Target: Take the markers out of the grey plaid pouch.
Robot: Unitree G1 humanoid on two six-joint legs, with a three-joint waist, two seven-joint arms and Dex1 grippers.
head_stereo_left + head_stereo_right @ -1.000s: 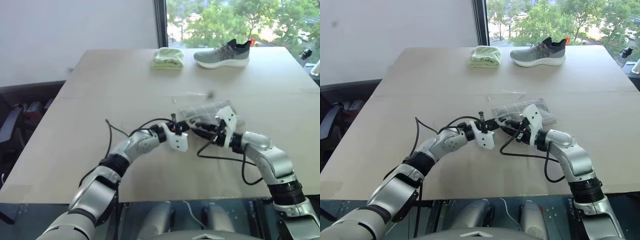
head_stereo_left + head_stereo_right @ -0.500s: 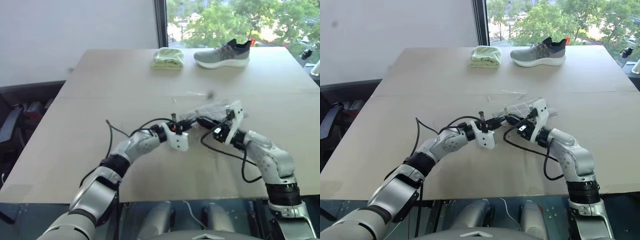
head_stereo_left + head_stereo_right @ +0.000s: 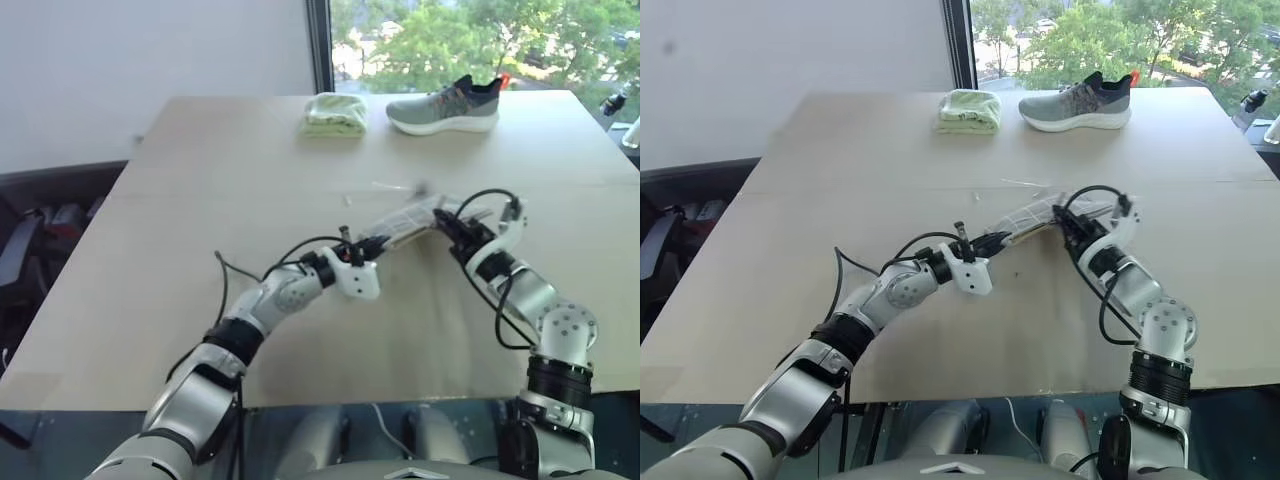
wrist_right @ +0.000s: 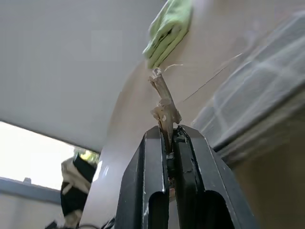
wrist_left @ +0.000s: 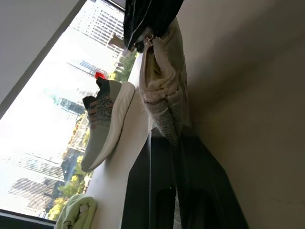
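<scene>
The grey plaid pouch (image 3: 405, 222) hangs stretched between my two grippers, just above the middle of the table. My left gripper (image 3: 372, 244) is shut on its near left end. In the left wrist view the plaid fabric with its tan inner edge (image 5: 164, 95) rises from between my fingers (image 5: 143, 191). My right gripper (image 3: 443, 218) is shut on the zipper's pull tab. In the right wrist view it pinches the tan pull tab of the pouch's zipper (image 4: 164, 102), with the plaid side (image 4: 257, 95) beside it. The markers are hidden.
A grey running shoe (image 3: 443, 108) and a folded pale green cloth (image 3: 334, 115) lie at the table's far edge by the window. A thin pale scrap (image 3: 395, 186) lies just beyond the pouch. Black cables loop from both wrists. The tan table (image 3: 180, 220) stretches wide to the left.
My right gripper has rolled over and drawn away to the right, pulling the zipper open along the pouch's top edge. My left gripper has stayed in place, still gripping.
</scene>
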